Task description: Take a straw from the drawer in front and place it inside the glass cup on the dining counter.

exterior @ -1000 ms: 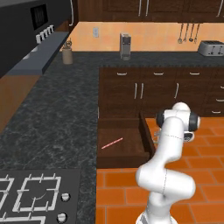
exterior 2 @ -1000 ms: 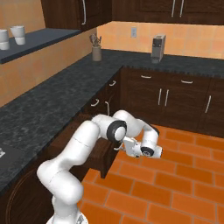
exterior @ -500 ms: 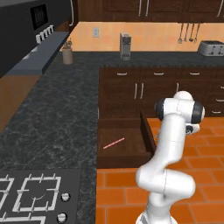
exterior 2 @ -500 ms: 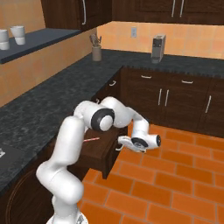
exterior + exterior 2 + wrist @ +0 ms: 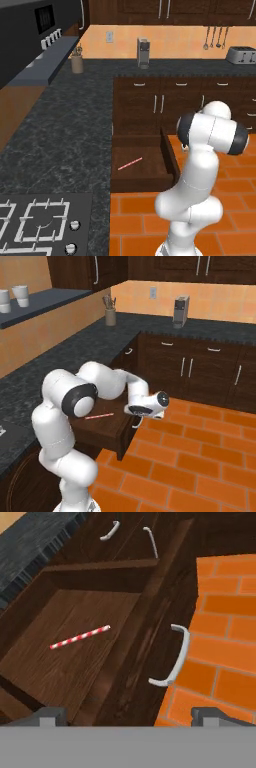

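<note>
Straw (image 5: 130, 163) lies flat on the floor of the pulled-out drawer (image 5: 142, 172), centre-left of the left base view, slanted, clear of the drawer walls. The arm's white elbow rises at lower right, just beside the drawer front.

Right base view: straw (image 5: 99, 416) sits at centre-left on the drawer bottom (image 5: 107, 426). The hand hangs at frame centre, past the drawer front and above the orange tile floor (image 5: 200, 456). The fingers cannot be made out here.

Hand view: straw (image 5: 80, 637) at left of centre, diagonal on the wood grain. The silver handle (image 5: 175, 657) on the drawer front is at right of centre, between the two finger tips (image 5: 50, 716) at the bottom corners. Fingers stand wide apart, holding nothing; midpoint (image 5: 131, 717) is over the drawer front, not over the straw.

Risks, as judged:
- Hand must cross the front panel to reach in; a low path could strike the panel or handle and push the drawer.
- Straw is thin and flat on wood; fingers closing off-axis may roll it away or pinch only air.
- Descending too far jams the tips into the drawer floor.
</note>
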{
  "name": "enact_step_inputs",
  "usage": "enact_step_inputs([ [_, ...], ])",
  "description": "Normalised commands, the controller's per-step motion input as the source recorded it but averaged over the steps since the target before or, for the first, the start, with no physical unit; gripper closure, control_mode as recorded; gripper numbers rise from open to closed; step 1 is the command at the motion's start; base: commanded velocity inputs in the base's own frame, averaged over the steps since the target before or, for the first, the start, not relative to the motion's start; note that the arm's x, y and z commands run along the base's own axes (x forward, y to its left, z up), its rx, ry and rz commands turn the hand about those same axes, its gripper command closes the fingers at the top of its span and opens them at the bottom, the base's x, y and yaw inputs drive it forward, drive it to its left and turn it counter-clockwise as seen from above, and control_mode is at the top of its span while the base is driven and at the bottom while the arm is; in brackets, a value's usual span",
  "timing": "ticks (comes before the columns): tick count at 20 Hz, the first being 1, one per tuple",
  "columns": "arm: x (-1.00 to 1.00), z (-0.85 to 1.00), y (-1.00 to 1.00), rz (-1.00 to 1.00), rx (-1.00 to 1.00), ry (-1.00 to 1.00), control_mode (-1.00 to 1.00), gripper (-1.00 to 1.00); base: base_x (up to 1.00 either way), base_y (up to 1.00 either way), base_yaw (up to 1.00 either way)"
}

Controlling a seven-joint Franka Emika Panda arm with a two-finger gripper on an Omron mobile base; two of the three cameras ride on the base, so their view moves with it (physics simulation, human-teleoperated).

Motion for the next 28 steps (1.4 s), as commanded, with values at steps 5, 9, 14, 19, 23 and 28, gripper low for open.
enact_step_inputs([
  [5, -0.14, 1.00, 0.49, -0.08, -0.18, 0.01, -1.00, -1.00, 0.00, 0.00, 0.00],
  [9, 0.01, 0.77, 0.73, -0.03, -0.12, 0.11, -1.00, -1.00, 0.00, 0.00, 0.00],
  [14, 0.16, 0.05, 0.60, -0.07, -0.16, 0.12, -1.00, -1.00, 0.00, 0.00, 0.00],
  [19, 0.29, -0.11, 0.13, -0.13, -0.21, 0.14, -1.00, -1.00, 0.00, 0.00, 0.00],
  [23, 0.34, -0.24, 0.00, -0.14, -0.18, 0.17, -1.00, -1.00, 0.00, 0.00, 0.00],
  [28, 0.28, -0.33, 0.00, -0.13, -0.14, 0.19, -1.00, -1.00, 0.00, 0.00, 0.00],
])
